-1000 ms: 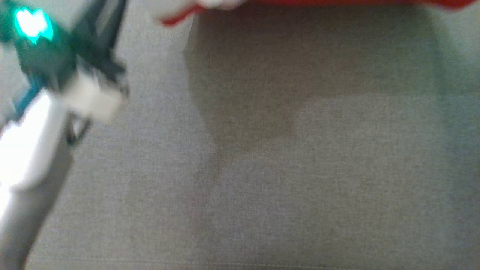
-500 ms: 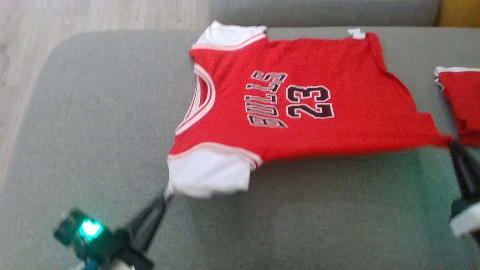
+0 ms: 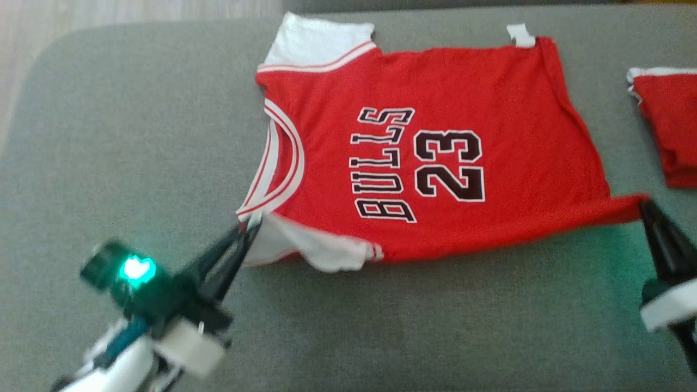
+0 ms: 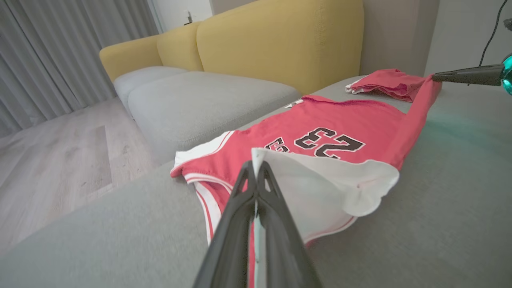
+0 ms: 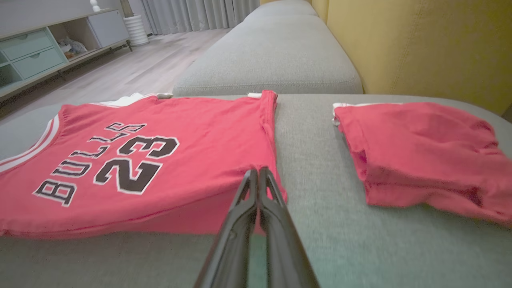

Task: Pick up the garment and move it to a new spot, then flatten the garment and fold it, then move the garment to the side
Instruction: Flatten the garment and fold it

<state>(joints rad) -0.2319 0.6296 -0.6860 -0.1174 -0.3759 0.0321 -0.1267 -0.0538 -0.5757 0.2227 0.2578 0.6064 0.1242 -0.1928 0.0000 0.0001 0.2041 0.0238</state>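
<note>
Head view has the jersey (image 3: 435,163) spread chest-up on the grey cushion (image 3: 136,136), near edge lifted. The left gripper (image 3: 251,222) pinches the white sleeve corner, jaws closed on cloth; the right gripper (image 3: 645,208) clamps the red hem corner. To flatten it well, keep both pinches level, draw them apart evenly, then lower the edge clear of the other red cloth (image 3: 672,125). Lettering reads "BULLS" and "23".
</note>
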